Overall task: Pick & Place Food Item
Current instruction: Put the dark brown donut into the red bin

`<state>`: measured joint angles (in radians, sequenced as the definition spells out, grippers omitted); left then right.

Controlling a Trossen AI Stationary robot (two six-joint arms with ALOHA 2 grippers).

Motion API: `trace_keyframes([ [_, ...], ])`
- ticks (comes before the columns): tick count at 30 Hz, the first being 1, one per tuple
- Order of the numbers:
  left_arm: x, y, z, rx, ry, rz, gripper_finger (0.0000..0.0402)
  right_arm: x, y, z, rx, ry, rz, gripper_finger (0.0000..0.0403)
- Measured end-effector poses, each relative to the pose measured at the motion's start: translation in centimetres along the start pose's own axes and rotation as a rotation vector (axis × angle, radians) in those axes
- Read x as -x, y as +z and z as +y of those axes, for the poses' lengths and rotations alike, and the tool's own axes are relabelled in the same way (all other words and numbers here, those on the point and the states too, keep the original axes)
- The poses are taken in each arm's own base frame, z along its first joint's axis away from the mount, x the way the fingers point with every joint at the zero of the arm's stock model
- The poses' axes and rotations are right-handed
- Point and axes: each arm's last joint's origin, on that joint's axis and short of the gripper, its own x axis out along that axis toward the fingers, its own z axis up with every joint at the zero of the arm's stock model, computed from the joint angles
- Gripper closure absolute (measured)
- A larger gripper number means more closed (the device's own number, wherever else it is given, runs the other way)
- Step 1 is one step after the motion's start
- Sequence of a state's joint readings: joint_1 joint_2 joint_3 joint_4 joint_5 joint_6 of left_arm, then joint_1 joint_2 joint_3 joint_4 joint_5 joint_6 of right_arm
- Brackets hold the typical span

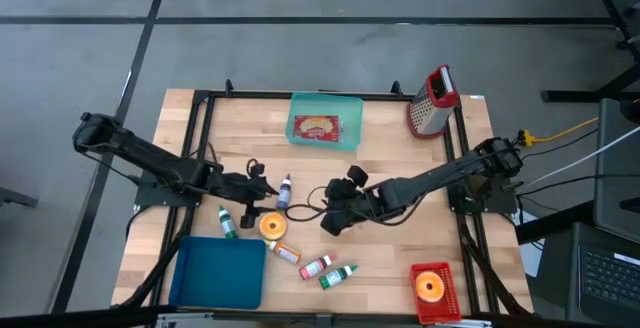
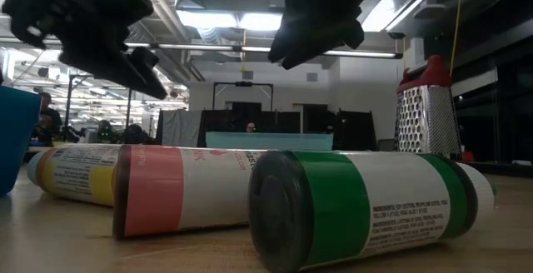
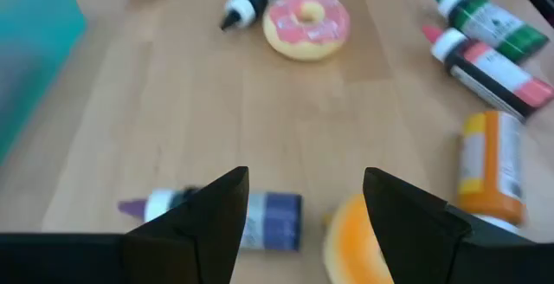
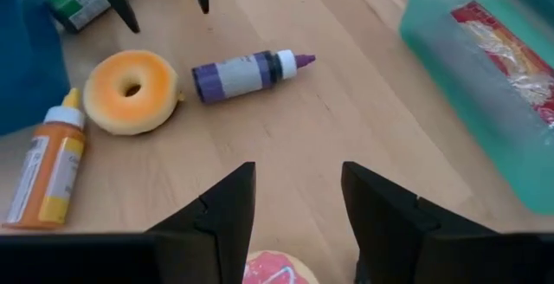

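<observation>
Apparently both arms meet mid-table over the scattered items. The right gripper [image 4: 294,206] hangs with fingers apart and empty directly above the pink donut [image 3: 306,26], which lies on the wood beneath it, so a release or a fresh pick looks equally likely. The left gripper [image 3: 303,215], also open and empty, hovers by the orange donut [image 4: 132,91] and purple bottle [image 4: 247,74]. Far off sits the teal bin [image 1: 325,123]; near left, the blue tray [image 1: 218,273].
</observation>
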<state>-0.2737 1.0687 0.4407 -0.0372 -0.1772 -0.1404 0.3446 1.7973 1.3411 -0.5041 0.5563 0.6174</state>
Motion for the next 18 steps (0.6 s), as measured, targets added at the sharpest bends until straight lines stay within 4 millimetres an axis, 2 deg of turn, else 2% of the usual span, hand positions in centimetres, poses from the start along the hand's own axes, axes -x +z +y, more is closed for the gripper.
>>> trace_keyframes([
  [4,0.6,0.1,-0.8,0.002,0.030,0.082,0.0176,-0.2,0.3,0.0,-0.018,0.049,0.013,0.0226],
  [9,0.8,-0.6,-0.8,0.004,0.209,0.108,0.0176,-0.9,1.3,0.6,-0.075,0.170,-0.037,0.0226],
  [12,0.7,-0.9,-0.5,0.029,0.301,0.024,0.0176,-1.7,2.1,0.8,-0.112,0.273,-0.053,0.0226],
  [15,0.9,-0.7,-0.5,0.055,0.301,-0.153,0.0176,-3.8,2.0,1.0,-0.133,0.360,-0.030,0.0226],
  [18,1.4,-1.5,-0.2,0.068,0.289,-0.253,0.0176,-6.1,1.6,1.2,-0.151,0.427,-0.001,0.0226],
])
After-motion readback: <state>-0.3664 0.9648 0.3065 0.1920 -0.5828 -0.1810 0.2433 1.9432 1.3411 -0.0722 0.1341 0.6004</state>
